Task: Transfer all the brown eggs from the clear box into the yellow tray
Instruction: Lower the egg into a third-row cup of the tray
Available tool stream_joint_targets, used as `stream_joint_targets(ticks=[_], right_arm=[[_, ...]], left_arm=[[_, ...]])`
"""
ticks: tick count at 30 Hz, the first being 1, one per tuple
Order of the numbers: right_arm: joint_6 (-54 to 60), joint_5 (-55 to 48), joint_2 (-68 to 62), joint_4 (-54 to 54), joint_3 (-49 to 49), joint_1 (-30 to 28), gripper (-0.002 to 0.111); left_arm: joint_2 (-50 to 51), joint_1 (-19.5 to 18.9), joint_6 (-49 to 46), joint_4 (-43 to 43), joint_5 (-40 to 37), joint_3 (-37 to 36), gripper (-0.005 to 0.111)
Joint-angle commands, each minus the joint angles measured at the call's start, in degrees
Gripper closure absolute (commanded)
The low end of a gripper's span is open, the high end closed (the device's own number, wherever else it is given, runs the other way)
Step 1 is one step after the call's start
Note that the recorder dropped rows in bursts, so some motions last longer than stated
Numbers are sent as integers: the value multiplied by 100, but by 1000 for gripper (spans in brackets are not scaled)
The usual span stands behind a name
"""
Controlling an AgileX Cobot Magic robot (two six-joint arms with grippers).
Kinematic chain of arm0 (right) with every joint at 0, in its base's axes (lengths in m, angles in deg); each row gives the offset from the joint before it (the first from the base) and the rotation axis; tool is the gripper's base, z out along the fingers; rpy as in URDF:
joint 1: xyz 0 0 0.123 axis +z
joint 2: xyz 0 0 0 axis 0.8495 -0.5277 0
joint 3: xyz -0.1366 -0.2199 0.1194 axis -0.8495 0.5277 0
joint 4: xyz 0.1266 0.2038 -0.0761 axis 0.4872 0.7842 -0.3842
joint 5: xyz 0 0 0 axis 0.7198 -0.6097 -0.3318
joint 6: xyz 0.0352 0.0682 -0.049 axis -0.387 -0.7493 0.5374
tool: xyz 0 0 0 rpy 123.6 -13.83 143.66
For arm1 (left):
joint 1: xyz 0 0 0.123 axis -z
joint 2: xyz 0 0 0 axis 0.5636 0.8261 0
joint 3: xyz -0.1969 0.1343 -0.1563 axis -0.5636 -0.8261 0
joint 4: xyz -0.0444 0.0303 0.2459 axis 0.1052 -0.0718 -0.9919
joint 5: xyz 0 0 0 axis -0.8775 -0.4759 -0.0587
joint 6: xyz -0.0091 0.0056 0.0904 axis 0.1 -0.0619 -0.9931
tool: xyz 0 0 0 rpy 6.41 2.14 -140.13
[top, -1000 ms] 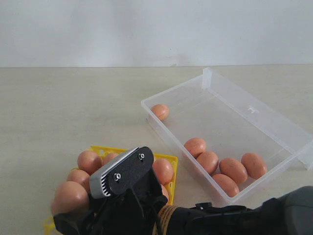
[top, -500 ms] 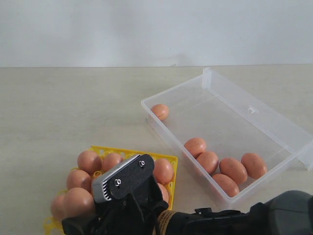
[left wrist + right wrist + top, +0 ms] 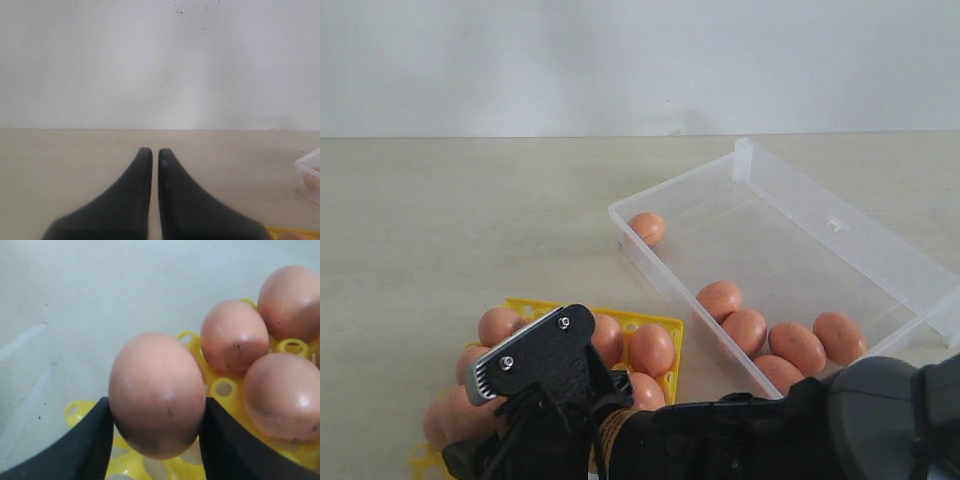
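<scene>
Right hand (image 3: 156, 432) clamps one brown egg (image 3: 157, 390) just above an edge cup of the yellow tray (image 3: 223, 388) — left hand (image 3: 151, 159) pinched shut, holding nothing

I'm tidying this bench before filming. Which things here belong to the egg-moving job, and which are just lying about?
Belongs: brown eggs, clear box, yellow tray, right gripper clamped on an egg.
Lying about: nothing loose that I can see; just the table and the left gripper, shut on nothing.
</scene>
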Motion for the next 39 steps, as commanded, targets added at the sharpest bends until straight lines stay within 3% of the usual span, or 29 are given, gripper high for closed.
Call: stream_joint_targets(ticks=[1, 5, 19, 39], right_arm=[[65, -45, 20, 108, -59, 20, 108], [90, -339, 20, 313, -59, 20, 103], [107, -704, 20, 324, -59, 20, 61], [1139, -577, 228, 324, -59, 20, 61]], left_arm=[[-23, -8, 37, 20, 17, 19, 103], [-23, -8, 37, 20, 17, 19, 103], [-23, -8, 37, 20, 29, 19, 103], [-23, -8, 37, 20, 24, 19, 103]])
